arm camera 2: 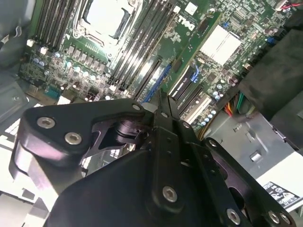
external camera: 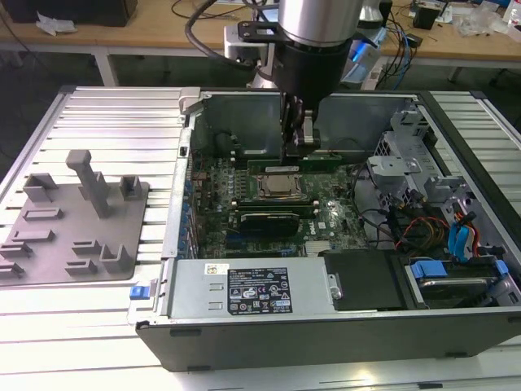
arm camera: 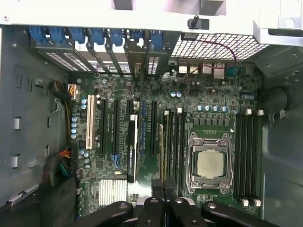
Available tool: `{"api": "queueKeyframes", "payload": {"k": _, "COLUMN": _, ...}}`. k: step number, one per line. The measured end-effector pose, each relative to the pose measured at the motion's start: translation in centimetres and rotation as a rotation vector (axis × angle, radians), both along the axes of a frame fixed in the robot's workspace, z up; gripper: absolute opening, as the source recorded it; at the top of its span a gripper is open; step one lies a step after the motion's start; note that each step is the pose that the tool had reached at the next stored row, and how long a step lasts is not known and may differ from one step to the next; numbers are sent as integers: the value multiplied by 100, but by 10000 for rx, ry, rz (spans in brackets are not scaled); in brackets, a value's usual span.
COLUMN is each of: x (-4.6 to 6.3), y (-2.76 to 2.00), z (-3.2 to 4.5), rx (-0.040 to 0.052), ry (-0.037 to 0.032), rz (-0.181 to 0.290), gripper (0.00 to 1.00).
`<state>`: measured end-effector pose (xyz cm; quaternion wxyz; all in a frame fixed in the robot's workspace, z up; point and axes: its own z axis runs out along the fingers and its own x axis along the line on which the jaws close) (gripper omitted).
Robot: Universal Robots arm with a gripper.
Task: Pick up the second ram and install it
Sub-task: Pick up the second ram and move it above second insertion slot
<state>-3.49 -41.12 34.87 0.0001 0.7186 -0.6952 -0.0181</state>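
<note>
Hanging above the dark-grey computer case (external camera: 326, 346), the black hand (external camera: 297, 151) was clamped on the long flat green circuit-board ram stick (external camera: 334, 158), over the black slots (arm camera: 176, 142) beside the silver processor socket (arm camera: 209, 163). Lowered skewed or tilted, it could be jammed against a slot.

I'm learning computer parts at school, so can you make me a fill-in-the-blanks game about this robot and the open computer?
1. The gripper hangs over the green ____ inside the open computer case.
2. The grey holder plate lies on the exterior view's ____ of the case.
3. In the first wrist view, the processor socket has long ____-coloured memory slots on both sides.

Missing words: motherboard; left; black.
</note>
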Motion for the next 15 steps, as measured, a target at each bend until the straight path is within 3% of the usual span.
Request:
{"api": "queueKeyframes", "payload": {"k": 8, "x": -85, "y": 32, "z": -170, "rx": -1, "ry": 0, "rz": -5, "gripper": 9}}
{"api": "queueKeyframes", "payload": {"k": 10, "x": -86, "y": 39, "z": -218, "rx": -2, "ry": 0, "rz": -264, "gripper": 9}}
{"api": "queueKeyframes", "payload": {"k": 15, "x": -86, "y": 113, "z": -314, "rx": -3, "ry": 0, "rz": -309, "gripper": 9}}
